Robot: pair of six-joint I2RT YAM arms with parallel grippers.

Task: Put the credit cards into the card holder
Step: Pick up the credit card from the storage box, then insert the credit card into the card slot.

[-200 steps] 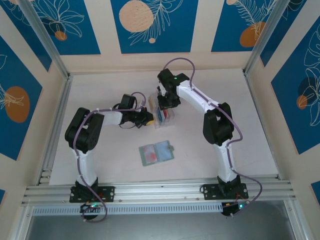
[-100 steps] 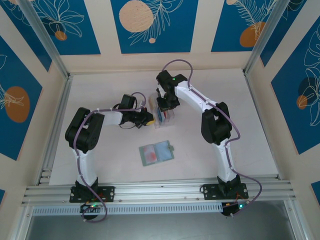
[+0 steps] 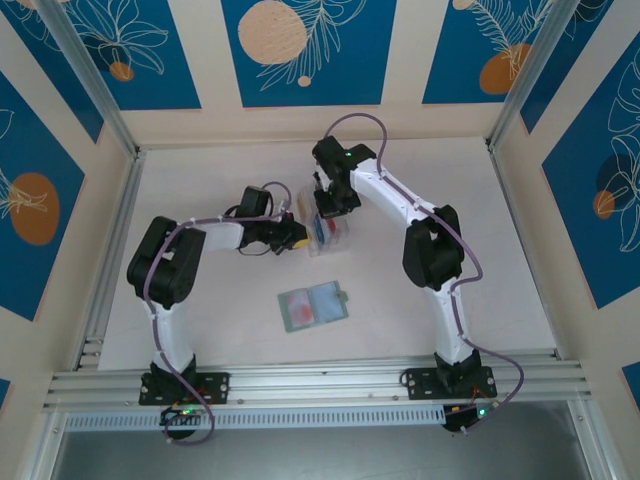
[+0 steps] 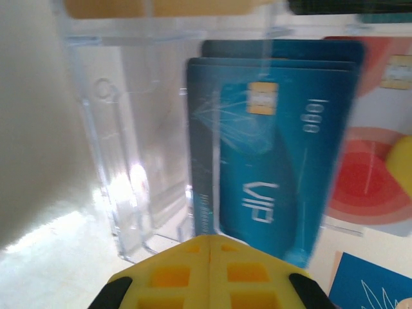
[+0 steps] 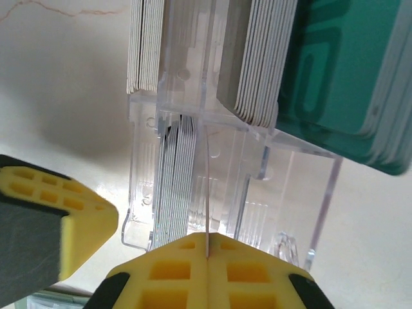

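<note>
Left gripper [image 4: 211, 248]: presses pad flat against pad, pinches nothing. Points straight at the clear rack [image 4: 122, 161], close ahead of the yellow tips; touching it or just short of it, cannot tell. Meets a bare compartment ahead and to the left. Meets, ahead and slightly right, a slot holding credit cards [image 4: 277, 148]: blue ones, upright, one behind another, chip and lettering toward the wrist, with red and cream showing behind them farther right.

Right gripper [image 5: 207, 248]: likewise pressed together, tips meeting at the near lip of the rack, a thin card, seen edge-on, rising from the seam; caught between the pads or only behind them, cannot tell. Sits just right of a slot packed with cards seen edge-on. Looks, farther ahead, onto a white-edged stack up to the left, a grey-edged stack leaning in the middle compartment, and teal cards at the far right. Has the other gripper's yellow and black finger close by at the lower left.

From above: both grippers at the rack, left one beside its left side, right one over its far end. Finds the card holder [image 3: 313, 306] well behind both, toward the arm bases, lying open and flat on the table [image 3: 480, 260], apart from the rack, tab to the right, a reddish patch on its left half
</note>
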